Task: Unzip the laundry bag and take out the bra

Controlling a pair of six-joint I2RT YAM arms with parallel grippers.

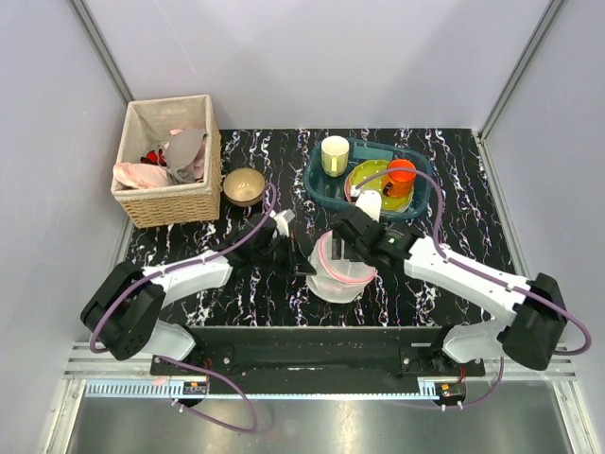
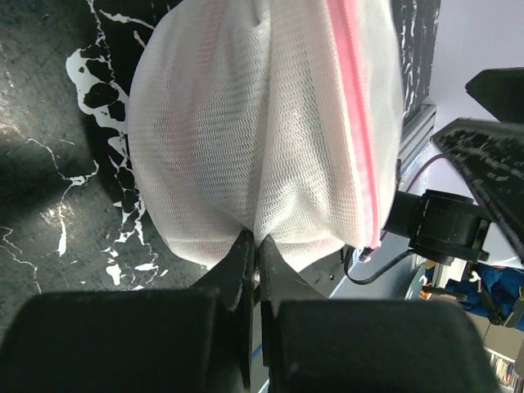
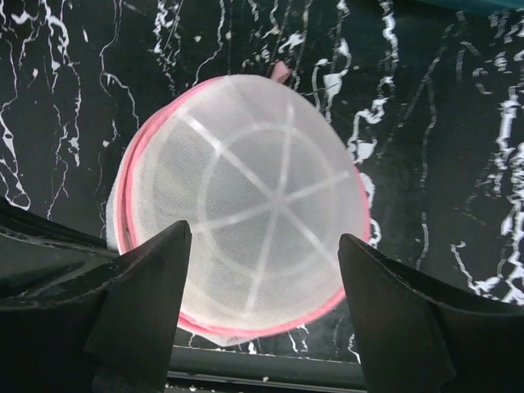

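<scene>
The left pincer [image 2: 254,248] is clamped on the mesh of the laundry bag [image 2: 246,131]; the right pincer [image 3: 264,237] hangs wide open above it, over the counter [image 1: 473,189].

Left tool [image 2: 255,244] seemingly tight on mesh of laundry bag [image 2: 246,139].

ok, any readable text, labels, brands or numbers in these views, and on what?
None readable.
White mesh laundry bag with pink zipper trim: no print or tag text visible.
Cream cup and orange cup in the teal plastic tray: plain.
Small circuit boards on the front rail: too small to read.
</scene>
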